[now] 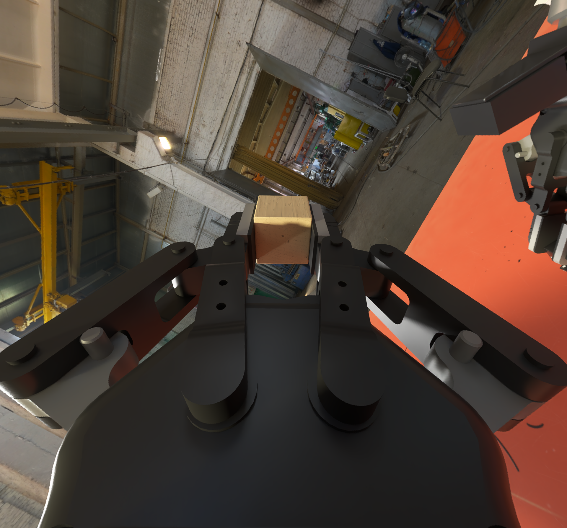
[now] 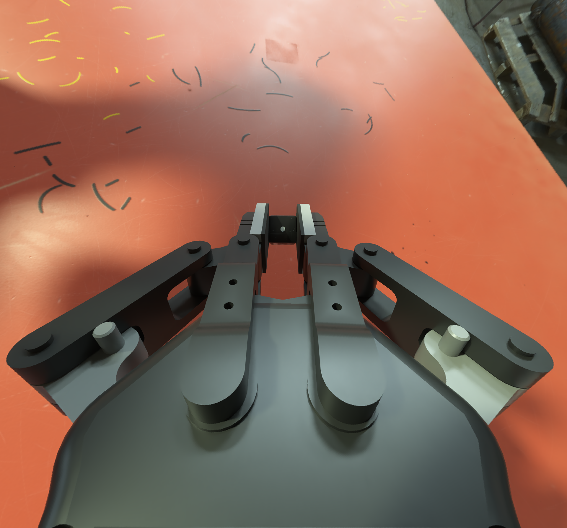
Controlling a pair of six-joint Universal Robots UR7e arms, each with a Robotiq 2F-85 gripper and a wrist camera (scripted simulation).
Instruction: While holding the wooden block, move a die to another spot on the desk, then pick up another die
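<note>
Over the orange counter (image 2: 399, 206), the right end effector (image 2: 282, 222) pinches a black die (image 2: 282, 229) at its fingertips, which might slip, while the left end effector (image 1: 282, 231) clamps the wooden block (image 1: 282, 231).

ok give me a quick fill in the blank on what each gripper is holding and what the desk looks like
1. The left gripper is shut on a ____ block.
2. The right gripper pinches a small ____ die between its fingertips.
3. The face of that die towards the camera shows ____ white pip.
4. The desk has an ____ top with short yellow and dark marks.

Missing words: wooden; black; one; orange
</note>
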